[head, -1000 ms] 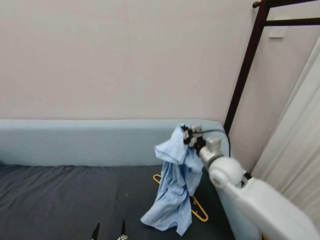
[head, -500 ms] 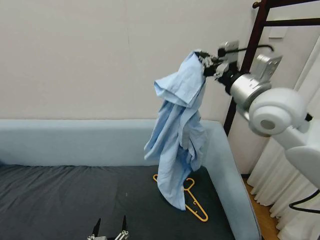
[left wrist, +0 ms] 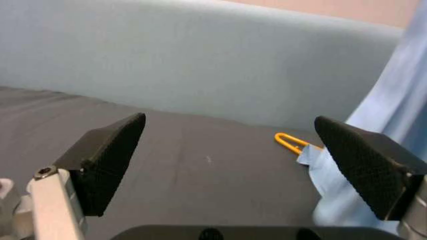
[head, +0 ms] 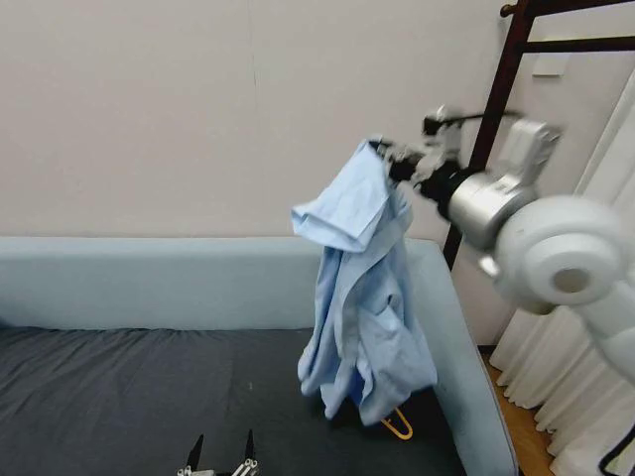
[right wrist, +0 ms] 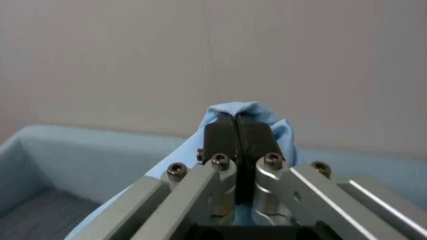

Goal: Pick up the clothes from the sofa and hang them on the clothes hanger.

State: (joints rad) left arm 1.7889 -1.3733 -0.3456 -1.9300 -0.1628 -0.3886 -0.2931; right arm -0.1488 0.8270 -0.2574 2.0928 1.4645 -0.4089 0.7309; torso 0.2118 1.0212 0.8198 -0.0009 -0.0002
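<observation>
One crumpled light blue shirt (head: 362, 307) hung from my right gripper (right wrist: 235, 130), whose black pads were pressed together on a top fold. I held it high before the wall, near the dark wooden clothes rack (head: 491, 129). Its hem covered part of the orange hanger (left wrist: 290, 141) on the pale blue sofa (head: 149, 283). My left gripper (head: 221, 448) hovered low over the seat, fingers spread.

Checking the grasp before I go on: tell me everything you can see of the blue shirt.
The blue shirt is light, thin, woven-looking cloth, crumpled and hanging lengthwise from the right end effector, which is shut on a bunched fold at its top. A flap juts out sideways just below. Its lower hem reaches down by the orange hanger over the sofa seat; contact there is unclear.
</observation>
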